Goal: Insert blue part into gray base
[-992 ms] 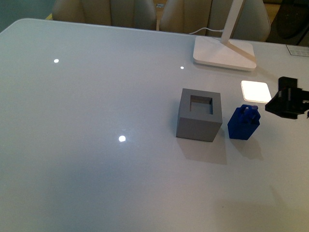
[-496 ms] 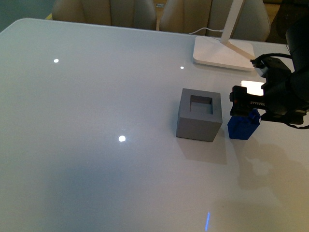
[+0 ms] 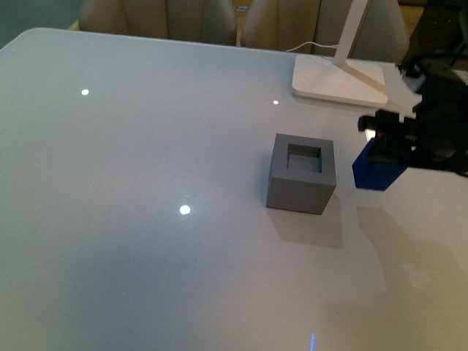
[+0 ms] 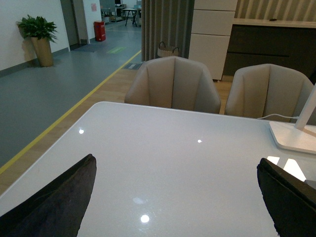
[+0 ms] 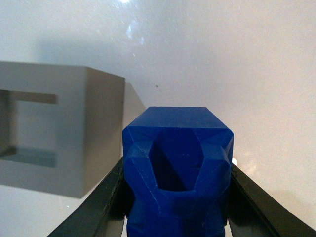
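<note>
Two dark fingers (image 5: 101, 205) of the right gripper (image 3: 391, 142) press against opposite sides of the blue part (image 3: 376, 172), one on each flank, so the jaws are closed on it. In the front view the blue part hangs clear of the white table (image 3: 146, 219), just to the right of the gray base (image 3: 301, 175) and not touching it; the base's square hole faces up. Left gripper (image 4: 175, 165): its fingers (image 4: 54, 202) stand wide apart above the table with nothing between them. A white lamp base (image 3: 340, 79) stands beyond the gray base.
</note>
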Controlling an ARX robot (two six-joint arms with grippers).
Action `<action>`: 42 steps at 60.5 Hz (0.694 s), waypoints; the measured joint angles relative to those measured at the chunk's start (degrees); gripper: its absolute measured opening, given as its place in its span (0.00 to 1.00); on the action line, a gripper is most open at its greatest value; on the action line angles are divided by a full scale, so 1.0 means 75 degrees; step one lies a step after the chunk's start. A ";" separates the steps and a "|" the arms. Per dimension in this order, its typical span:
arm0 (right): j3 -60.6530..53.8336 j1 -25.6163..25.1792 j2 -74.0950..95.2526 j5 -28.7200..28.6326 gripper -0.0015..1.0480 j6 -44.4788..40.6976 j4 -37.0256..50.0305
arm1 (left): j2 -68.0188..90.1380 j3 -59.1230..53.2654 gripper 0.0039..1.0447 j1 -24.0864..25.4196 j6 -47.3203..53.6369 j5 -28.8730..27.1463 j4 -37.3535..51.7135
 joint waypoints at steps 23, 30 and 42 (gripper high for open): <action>0.1276 0.1364 -0.0207 0.0321 0.44 0.1005 -0.0915 | 0.0000 0.0000 0.93 0.0000 0.0000 0.0000 0.0000; 0.1588 0.1609 0.0213 0.0414 0.44 0.1212 -0.0988 | 0.0000 0.0000 0.93 0.0000 0.0000 0.0000 0.0000; 0.1612 0.1679 0.0603 0.0516 0.44 0.1341 -0.1011 | 0.0000 0.0000 0.93 0.0000 0.0000 0.0000 0.0000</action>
